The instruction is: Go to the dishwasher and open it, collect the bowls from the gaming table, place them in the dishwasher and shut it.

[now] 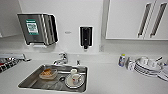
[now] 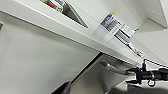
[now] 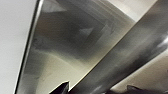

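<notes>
Below the desk (image 2: 50, 25), the dishwasher (image 3: 75, 50) bar handle (image 3: 120, 62) runs level just before the right gripper (image 3: 97, 88), whose opening I cannot tell.

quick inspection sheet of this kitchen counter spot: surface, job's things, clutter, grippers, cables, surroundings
surface: white countertop with a steel sink set into it.
job's things: dishwasher front, brushed steel, close before the right wrist camera, its bar handle running across; in the left wrist view the handle sits below the counter edge. Whether the door is open cannot be told.
clutter: in the sink a bowl of food and a cup on a plate; stacked plates and a small bottle at the right.
grippers: states cannot be told.
cables: a thin dark one in the left wrist view.
surroundings: tap, towel dispenser, soap dispenser, white wall cabinets.
</notes>
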{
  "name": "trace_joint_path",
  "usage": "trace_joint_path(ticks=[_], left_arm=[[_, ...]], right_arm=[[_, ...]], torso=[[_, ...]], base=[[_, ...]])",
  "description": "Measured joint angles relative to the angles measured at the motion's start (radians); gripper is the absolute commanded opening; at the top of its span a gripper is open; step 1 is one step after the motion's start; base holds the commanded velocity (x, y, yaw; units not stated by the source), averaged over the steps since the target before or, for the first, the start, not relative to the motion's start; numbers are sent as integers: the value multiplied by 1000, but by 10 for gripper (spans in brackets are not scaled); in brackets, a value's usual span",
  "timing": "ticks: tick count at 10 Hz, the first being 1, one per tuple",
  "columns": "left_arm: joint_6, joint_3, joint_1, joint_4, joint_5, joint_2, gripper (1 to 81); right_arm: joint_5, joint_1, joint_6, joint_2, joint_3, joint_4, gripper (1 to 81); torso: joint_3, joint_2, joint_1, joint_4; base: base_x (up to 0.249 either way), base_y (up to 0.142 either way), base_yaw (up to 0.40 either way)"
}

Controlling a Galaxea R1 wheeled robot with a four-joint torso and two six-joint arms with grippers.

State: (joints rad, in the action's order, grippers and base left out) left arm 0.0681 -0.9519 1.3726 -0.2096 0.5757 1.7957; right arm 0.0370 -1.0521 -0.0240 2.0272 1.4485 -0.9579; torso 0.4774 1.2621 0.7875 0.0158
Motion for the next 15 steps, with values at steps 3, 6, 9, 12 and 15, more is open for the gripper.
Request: trace_joint_path(ticks=[3, 6, 9, 12, 15], left_arm=[[0, -1, 0, -2, 0, 13, 811], [0, -17, 0, -4, 0, 19, 811], [0, -33, 0, -4, -2, 27, 811], [0, -52, 0, -3, -7, 33, 811], [-2, -64, 0, -3, -9, 42, 811]], right_arm=[[23, -12, -4, 34, 61, -7, 811], [26, -18, -4, 49, 84, -11, 811], [40, -34, -11, 56, 93, -10, 811], [69, -62, -12, 59, 97, 4, 811], [78, -98, -29, 49, 84, 38, 811]], torso=[[0, 0, 0, 0], [0, 0, 0, 0], [0, 0, 0, 0], [-1, 0, -1, 0], [-2, 0, -1, 0]], base=[[0, 0, 0], [0, 0, 0], [0, 0, 0], [0, 0, 0], [0, 0, 0]])
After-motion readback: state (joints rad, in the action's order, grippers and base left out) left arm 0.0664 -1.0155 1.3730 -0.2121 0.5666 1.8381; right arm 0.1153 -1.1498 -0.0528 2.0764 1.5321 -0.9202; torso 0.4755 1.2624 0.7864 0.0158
